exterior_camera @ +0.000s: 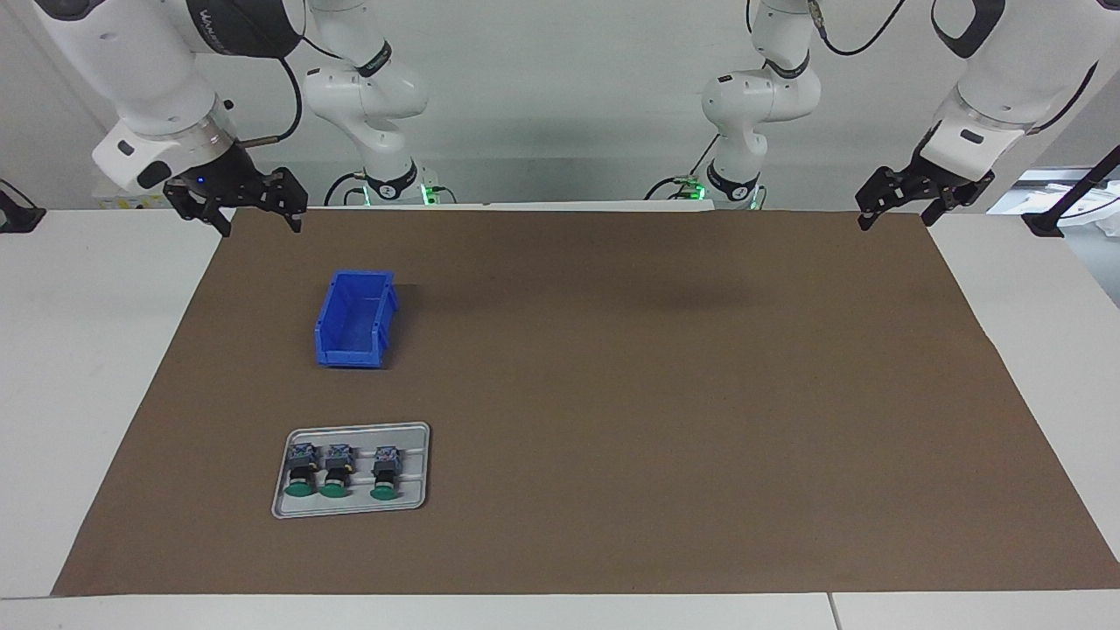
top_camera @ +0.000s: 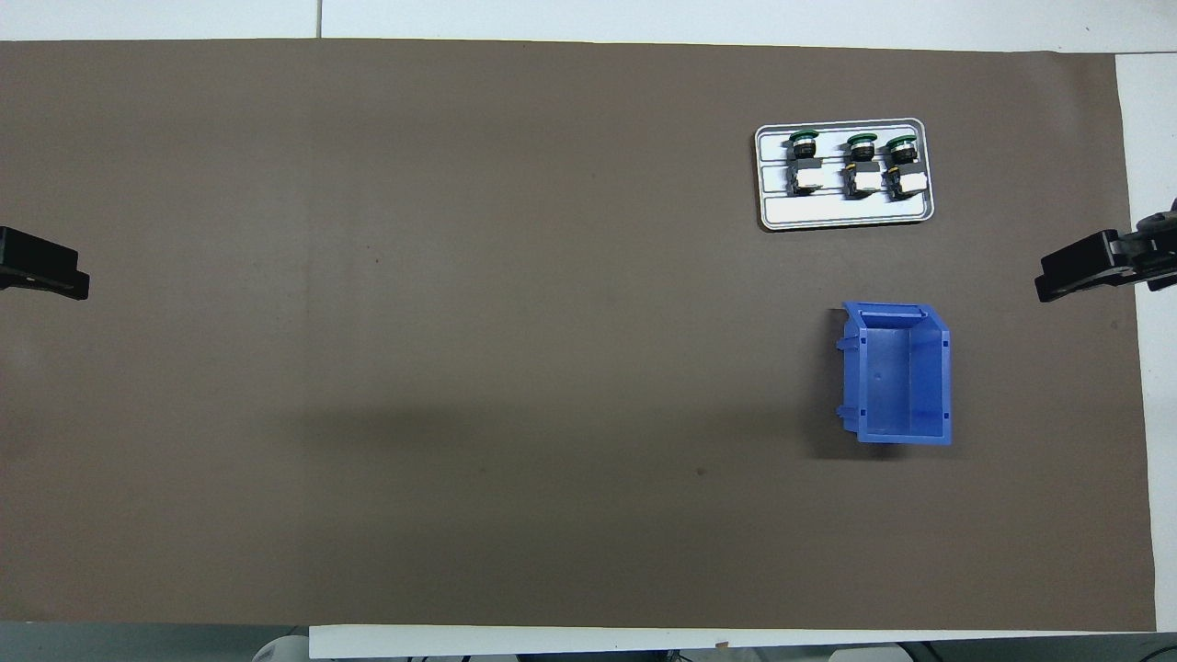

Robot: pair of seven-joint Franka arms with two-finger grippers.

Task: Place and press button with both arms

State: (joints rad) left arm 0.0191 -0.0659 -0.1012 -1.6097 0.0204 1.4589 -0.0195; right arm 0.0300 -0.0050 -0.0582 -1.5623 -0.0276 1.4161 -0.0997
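While both arms wait at the two side ends of the brown mat, nothing on it has been touched.

Worktop (exterior_camera: pixel 105 350): white, matte, covered almost wholly by a flat brown mat (exterior_camera: pixel 612 394).

Right arm (exterior_camera: pixel 157 79): white jointed casing, black covers; its right tool (exterior_camera: pixel 254 219) hangs by the middle of the mat's side edge at the right arm's end, its black fingers spread apart and holding nothing.

Left arm (exterior_camera: pixel 1006 79): same build; its left tool (exterior_camera: pixel 901 210) hangs by the mat's other side edge, fingers parted, empty.

Bin (exterior_camera: pixel 354 319): blue moulded plastic, open-topped and empty, at the right arm's end of the worktop.

Tray (exterior_camera: pixel 416 437): pale grey, rounded corners, ribbed floor, farther from the robots than the bin.

Button (exterior_camera: pixel 383 472): one of three alike lying side by side in the tray, round green cap, black barrel, pale block at the rear.

Key relation: each button's long axis runs away from the robots, cap end farthest; the tray lies well apart from both tools but far closer to the right one, so a first pick likely falls to that arm, reaching out over the bin.
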